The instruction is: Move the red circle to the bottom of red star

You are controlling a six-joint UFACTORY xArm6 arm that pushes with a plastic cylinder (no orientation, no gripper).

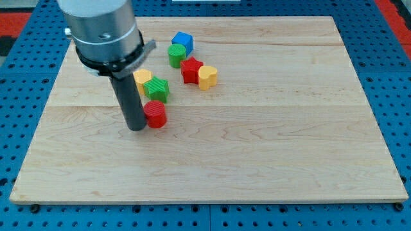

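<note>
The red circle [155,114] lies on the wooden board left of centre. My tip [136,126] stands right against its left side, touching or nearly so. The red star [191,69] lies up and to the right of the circle, with a yellow heart [207,77] touching its right side. A green star [156,88] sits just above the red circle.
A yellow block [142,79] lies at the green star's upper left, partly behind the rod. A green circle [176,55] and a blue cube [183,42] sit above the red star. The board [289,128] ends in blue pegboard on all sides.
</note>
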